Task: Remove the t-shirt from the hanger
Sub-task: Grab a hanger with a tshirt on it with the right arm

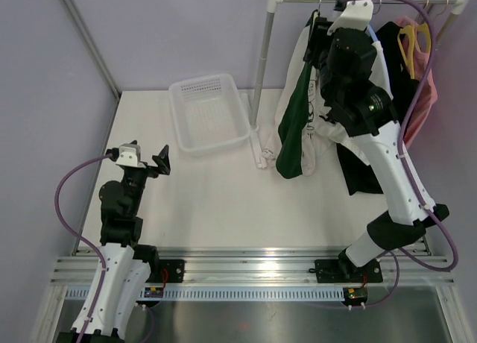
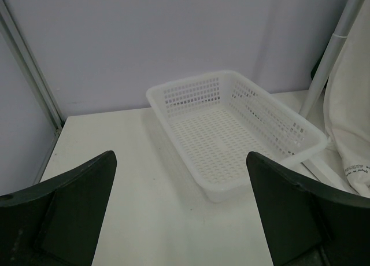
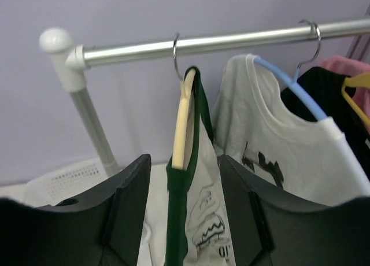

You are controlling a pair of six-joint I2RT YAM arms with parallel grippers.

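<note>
A white t-shirt with dark green trim (image 3: 203, 220) hangs from a pale wooden hanger (image 3: 182, 121), whose wire hook is over the metal rail (image 3: 231, 40). One end of the hanger sticks out bare above the green shoulder seam. My right gripper (image 3: 184, 162) is open, its two fingers either side of that shoulder with a gap on both sides. From above, the shirt (image 1: 297, 127) droops beside the right gripper (image 1: 319, 31). My left gripper (image 2: 180, 162) stands open and holds nothing, well above the table.
A white plastic basket (image 2: 191, 84) sits on the table ahead of the left gripper, seen from above as the basket (image 1: 201, 82). On the same rail hang a white printed shirt on a blue hanger (image 3: 277, 150), a black garment (image 3: 324, 87) and a pink one (image 3: 341, 63). The rack's upright pole (image 1: 261, 74) stands by the basket.
</note>
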